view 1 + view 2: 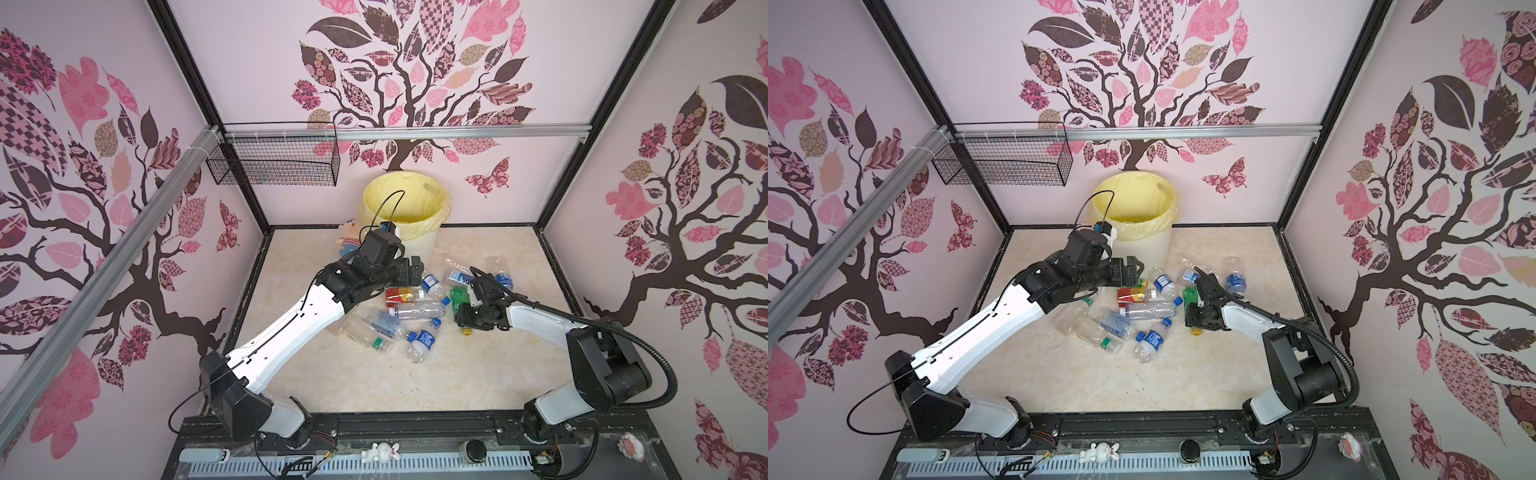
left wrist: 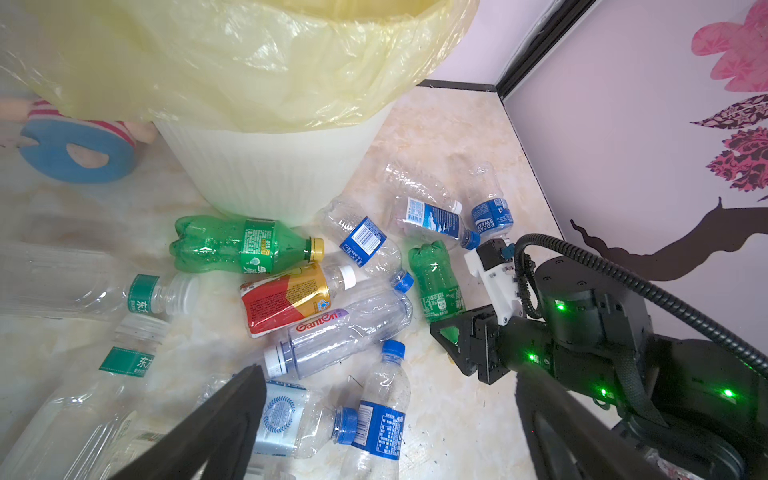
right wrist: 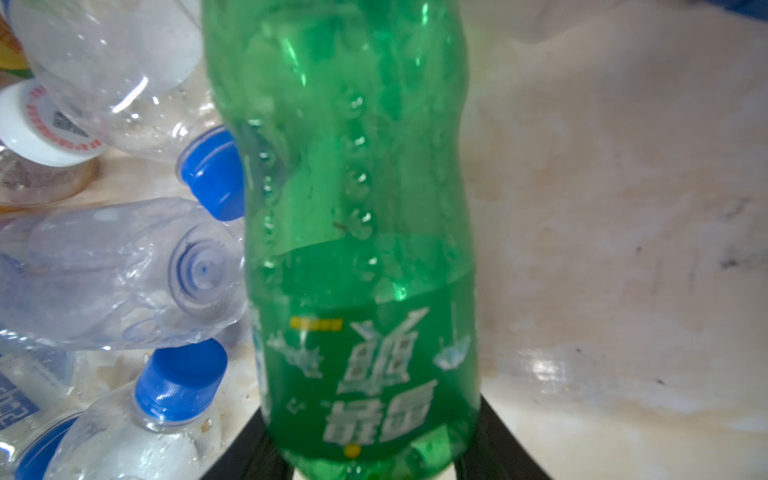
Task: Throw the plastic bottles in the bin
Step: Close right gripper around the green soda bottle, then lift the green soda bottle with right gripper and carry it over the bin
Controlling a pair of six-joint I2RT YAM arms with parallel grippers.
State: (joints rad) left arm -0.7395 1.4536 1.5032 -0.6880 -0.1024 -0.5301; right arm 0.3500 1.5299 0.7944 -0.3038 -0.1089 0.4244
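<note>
Several plastic bottles lie in a heap on the marble floor in front of the bin (image 1: 419,245) (image 1: 1144,245) (image 2: 270,174), which has a pale yellow bag. My right gripper (image 1: 465,316) (image 1: 1197,319) (image 2: 451,336) (image 3: 365,436) is shut on a green bottle (image 1: 459,296) (image 1: 1190,295) (image 2: 436,278) (image 3: 353,187) at the heap's right edge, a finger against each side of its label. My left gripper (image 1: 415,268) (image 1: 1129,268) (image 2: 395,415) hangs open above the heap, holding nothing. Under it lie a second green bottle (image 2: 232,245), a red-labelled bottle (image 1: 401,296) (image 2: 286,299) and clear blue-capped bottles (image 1: 415,309) (image 2: 382,411).
A pink-and-blue plush doll (image 1: 347,241) (image 2: 79,153) lies left of the bin. A black wire mesh basket (image 1: 274,162) hangs on the back-left rail. Walls close the floor on three sides. Bare floor (image 1: 374,382) lies in front of the heap.
</note>
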